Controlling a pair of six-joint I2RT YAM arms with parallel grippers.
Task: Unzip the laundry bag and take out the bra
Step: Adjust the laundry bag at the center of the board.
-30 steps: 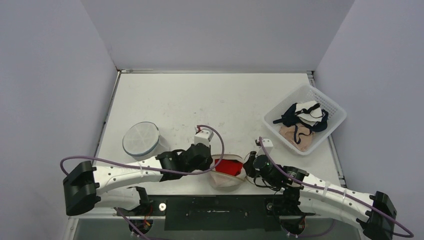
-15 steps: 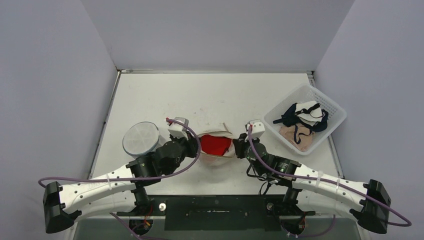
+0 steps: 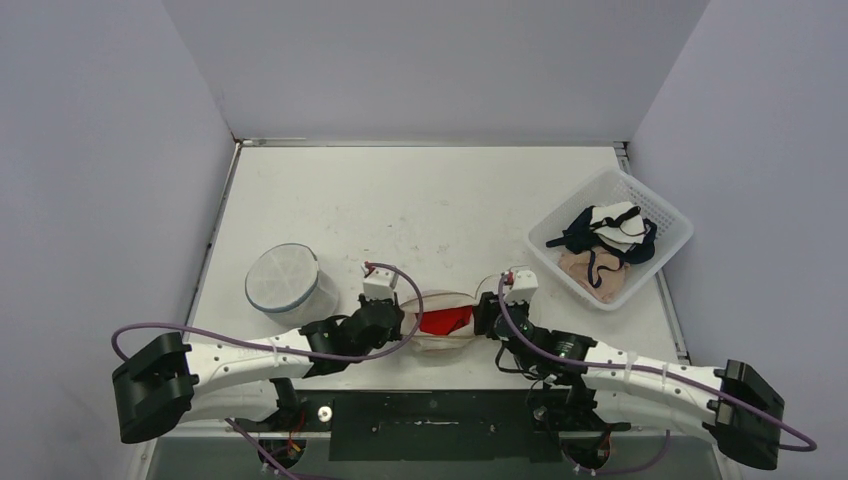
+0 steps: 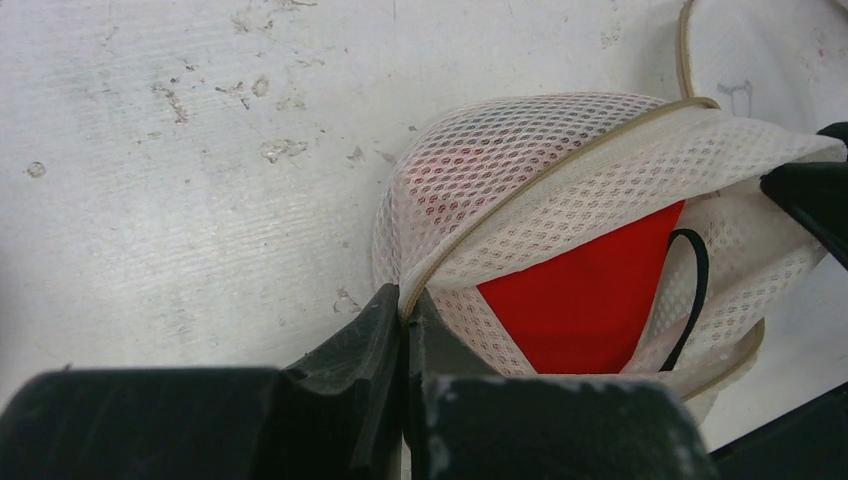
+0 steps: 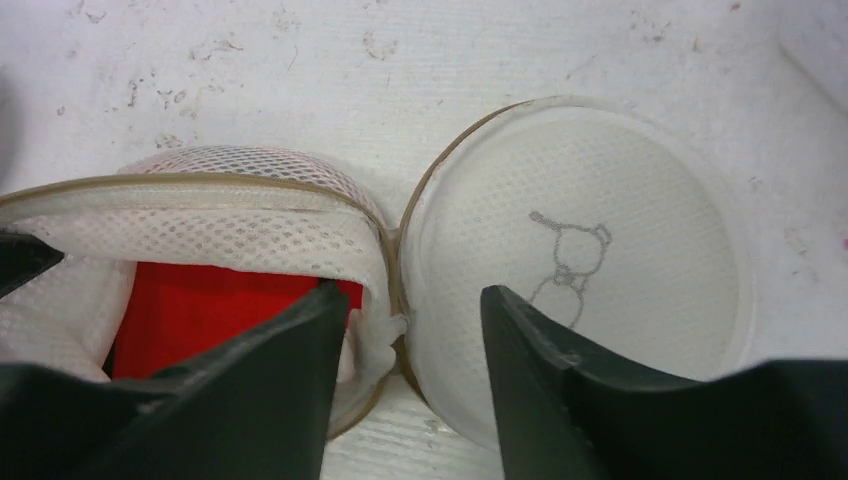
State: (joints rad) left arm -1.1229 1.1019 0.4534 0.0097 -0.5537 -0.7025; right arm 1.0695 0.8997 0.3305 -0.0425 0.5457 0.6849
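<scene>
The unzipped laundry bag (image 3: pixel 443 322) lies on a scuffed, stained white table (image 3: pixel 420 200) enclosed by plain pale-lilac walls (image 3: pixel 430 70), with the red bra (image 4: pixel 590 300) showing inside it and its round mesh lid (image 5: pixel 580 260) flat just beside it. At the bag's left edge the left gripper (image 4: pixel 405 310) is pinched tight on the tan-trimmed rim. At its right edge the right gripper (image 5: pixel 410 310) stands partly spread, gripping nothing, astride the seam joining bag and lid.
</scene>
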